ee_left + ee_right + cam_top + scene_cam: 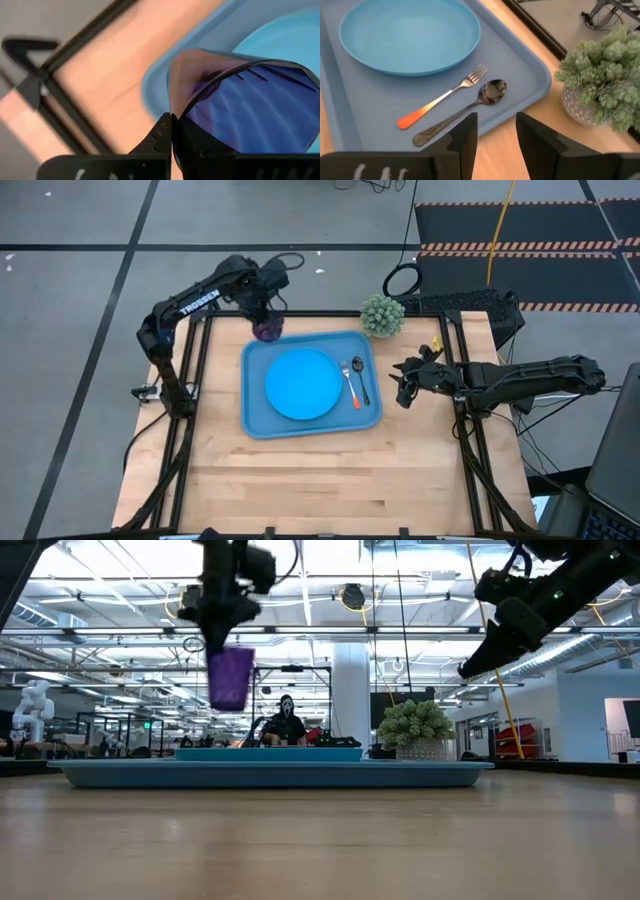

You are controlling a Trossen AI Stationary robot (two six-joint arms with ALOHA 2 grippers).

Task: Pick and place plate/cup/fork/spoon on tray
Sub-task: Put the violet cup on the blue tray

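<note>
Presently the left gripper is clamped on the small glossy purple-blue cup, held in the air over the far left corner of the large rectangular blue plastic tray; lowering it onto bare tray floor looks to be the last placement. Rightward, the round sky-blue plate, orange-handled fork and dark metal spoon already lie on the tray. The right gripper waits open off the tray's right edge, with a potted green plant at the table's far edge, neither obstructing.
</note>
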